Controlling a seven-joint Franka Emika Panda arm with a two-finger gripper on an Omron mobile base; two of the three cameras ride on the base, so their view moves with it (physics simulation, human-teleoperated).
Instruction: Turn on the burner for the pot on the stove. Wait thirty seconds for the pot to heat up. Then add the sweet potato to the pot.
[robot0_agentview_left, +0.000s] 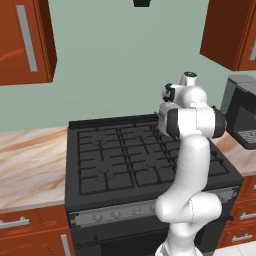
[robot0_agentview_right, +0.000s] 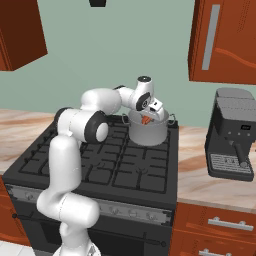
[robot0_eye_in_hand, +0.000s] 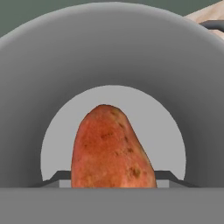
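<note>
The pot (robot0_agentview_right: 150, 134) stands on the back right of the stove (robot0_agentview_right: 120, 167), a silver stockpot with small loop handles. My gripper (robot0_agentview_right: 146, 118) hangs over its open mouth, shut on the sweet potato (robot0_agentview_right: 145, 120), an orange-red lump just at the rim. In the hand view the sweet potato (robot0_eye_in_hand: 111, 146) sits between my two fingertips (robot0_eye_in_hand: 56, 176), with the pot's grey inner wall (robot0_eye_in_hand: 109, 52) and flat bottom behind it. In the left base view my arm covers the far right of the stove (robot0_agentview_left: 120, 155).
The stove's silver knob strip (robot0_agentview_right: 125, 210) runs along its front. A dark coffee machine (robot0_agentview_right: 232, 132) stands on the marble counter (robot0_agentview_right: 200, 170) to the right. Red-brown wall cabinets (robot0_agentview_right: 225, 40) hang above, and marble counter (robot0_agentview_left: 30, 160) lies left of the stove.
</note>
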